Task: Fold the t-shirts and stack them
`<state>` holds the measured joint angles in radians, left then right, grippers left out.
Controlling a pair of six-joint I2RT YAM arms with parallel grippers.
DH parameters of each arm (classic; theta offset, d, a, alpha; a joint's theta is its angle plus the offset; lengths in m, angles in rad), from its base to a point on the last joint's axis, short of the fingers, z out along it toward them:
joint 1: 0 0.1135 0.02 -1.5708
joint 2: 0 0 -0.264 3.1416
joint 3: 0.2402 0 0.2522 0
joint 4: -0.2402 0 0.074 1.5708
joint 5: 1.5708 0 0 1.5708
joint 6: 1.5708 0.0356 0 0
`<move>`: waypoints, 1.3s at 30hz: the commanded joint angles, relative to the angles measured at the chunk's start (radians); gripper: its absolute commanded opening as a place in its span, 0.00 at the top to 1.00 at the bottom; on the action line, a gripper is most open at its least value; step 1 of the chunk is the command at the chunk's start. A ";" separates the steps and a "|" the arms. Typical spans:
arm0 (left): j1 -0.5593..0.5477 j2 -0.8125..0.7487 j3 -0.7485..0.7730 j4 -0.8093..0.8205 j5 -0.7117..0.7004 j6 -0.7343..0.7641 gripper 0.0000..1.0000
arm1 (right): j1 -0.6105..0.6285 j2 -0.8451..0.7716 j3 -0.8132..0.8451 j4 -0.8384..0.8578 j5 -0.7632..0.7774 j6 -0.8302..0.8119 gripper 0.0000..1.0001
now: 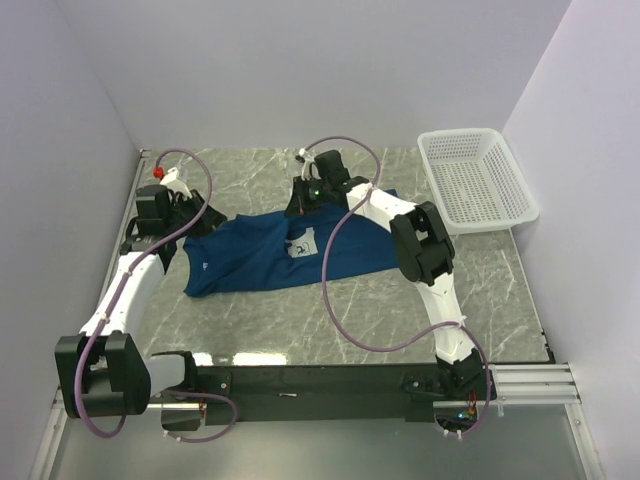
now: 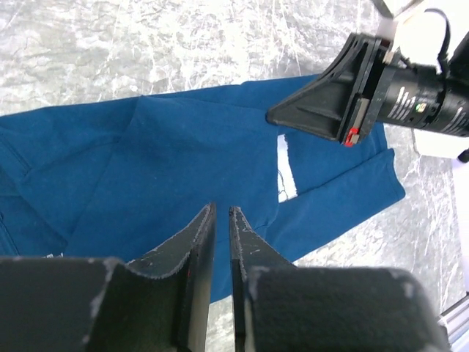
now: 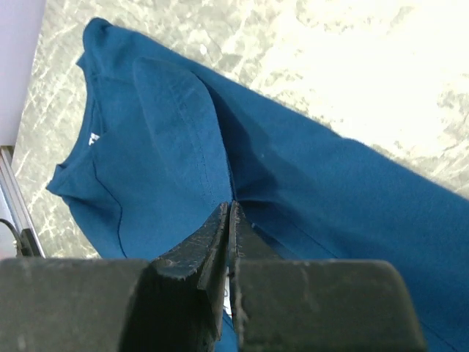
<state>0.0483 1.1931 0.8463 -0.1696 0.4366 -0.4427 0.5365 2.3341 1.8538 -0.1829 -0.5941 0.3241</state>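
Robot lab cell: plain white walls (image 1: pixel 300 70), marble-look table (image 1: pixel 260 320), bolted arms (image 1: pixel 125 288).

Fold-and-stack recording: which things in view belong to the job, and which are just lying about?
Part of the job:
dark blue t-shirt
left gripper
right gripper

Just lying about:
white mesh basket, far right, apart from the shirt

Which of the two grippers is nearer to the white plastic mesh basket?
The right gripper. It sits at the dark blue cloth t-shirt's far edge, mid-table, left of the white plastic mesh basket. The left gripper is at the shirt's left end, farther away.
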 commanded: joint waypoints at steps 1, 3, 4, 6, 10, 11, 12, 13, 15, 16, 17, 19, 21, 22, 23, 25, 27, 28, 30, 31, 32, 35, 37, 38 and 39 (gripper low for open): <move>0.007 -0.040 -0.003 -0.011 -0.035 -0.031 0.82 | -0.007 -0.079 -0.034 0.039 0.007 -0.013 0.92; 0.007 -0.032 -0.001 -0.030 -0.042 -0.039 0.82 | -0.007 -0.091 -0.057 0.046 0.011 -0.014 0.92; 0.007 -0.029 0.000 -0.034 -0.045 -0.040 0.83 | -0.007 -0.094 -0.065 0.049 0.013 -0.017 0.92; 0.007 -0.017 0.000 -0.041 -0.050 -0.053 0.83 | -0.007 -0.110 -0.091 0.054 0.017 -0.022 0.90; 0.009 -0.007 -0.009 -0.042 -0.055 -0.070 0.83 | -0.007 -0.127 -0.123 0.060 0.019 -0.029 0.85; 0.009 -0.004 -0.013 -0.045 -0.058 -0.074 0.83 | -0.007 -0.131 -0.128 0.056 0.022 -0.033 0.84; 0.009 0.002 -0.018 -0.051 -0.059 -0.086 0.84 | -0.006 -0.136 -0.136 0.054 0.023 -0.036 0.80; 0.009 0.002 -0.024 -0.051 -0.061 -0.094 0.84 | -0.007 -0.139 -0.142 0.046 0.027 -0.040 0.77; 0.007 0.000 -0.052 -0.064 -0.067 -0.126 0.87 | -0.009 -0.157 -0.149 0.031 0.048 -0.060 0.73; 0.008 -0.004 -0.062 -0.070 -0.076 -0.142 0.88 | -0.010 -0.168 -0.156 0.025 0.062 -0.069 0.71; 0.007 -0.016 -0.082 -0.082 -0.091 -0.171 0.89 | -0.010 -0.194 -0.171 0.019 0.088 -0.091 0.70; 0.008 -0.039 -0.101 -0.131 -0.149 -0.201 0.90 | -0.017 -0.232 -0.186 -0.004 0.115 -0.156 0.66; 0.009 -0.078 -0.118 -0.191 -0.209 -0.260 0.88 | -0.018 -0.309 -0.231 -0.021 0.142 -0.226 0.54; 0.009 -0.088 -0.119 -0.252 -0.258 -0.267 0.87 | -0.020 -0.340 -0.252 -0.048 0.123 -0.271 0.49; 0.010 -0.111 -0.122 -0.280 -0.283 -0.286 0.85 | -0.018 -0.407 -0.298 -0.070 0.084 -0.404 0.44; 0.010 -0.131 -0.131 -0.336 -0.363 -0.298 0.74 | -0.018 -0.485 -0.359 -0.142 -0.054 -0.541 0.31; 0.008 -0.159 -0.144 -0.392 -0.416 -0.307 0.62 | -0.017 -0.600 -0.454 -0.174 -0.119 -0.680 0.18; 0.009 -0.164 -0.138 -0.407 -0.427 -0.315 0.58 | -0.017 -0.636 -0.479 -0.217 -0.113 -0.742 0.16; 0.009 -0.159 -0.110 -0.439 -0.434 -0.336 0.48 | -0.018 -0.728 -0.553 -0.236 -0.102 -0.776 0.08; 0.012 -0.153 -0.104 -0.453 -0.487 -0.359 0.45 | -0.020 -0.755 -0.577 -0.236 -0.073 -0.787 0.05; 0.013 -0.126 -0.092 -0.485 -0.518 -0.396 0.44 | -0.026 -0.810 -0.632 -0.228 -0.055 -0.784 0.00; 0.021 -0.048 -0.082 -0.541 -0.550 -0.468 0.44 | -0.079 -0.886 -0.706 -0.225 -0.071 -0.752 0.00; 0.030 -0.011 -0.105 -0.556 -0.565 -0.523 0.45 | -0.110 -0.910 -0.720 -0.260 -0.094 -0.740 0.00; 0.036 0.020 -0.115 -0.553 -0.570 -0.531 0.46 | -0.140 -0.923 -0.740 -0.266 -0.099 -0.741 0.00; 0.042 0.034 -0.124 -0.533 -0.559 -0.534 0.47 | -0.153 -0.936 -0.754 -0.265 -0.096 -0.741 0.00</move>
<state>0.0738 1.1896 0.7326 -0.6689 -0.0731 -0.8906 0.4389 1.4422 1.1351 -0.4118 -0.6739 -0.3931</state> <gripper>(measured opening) 0.535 0.998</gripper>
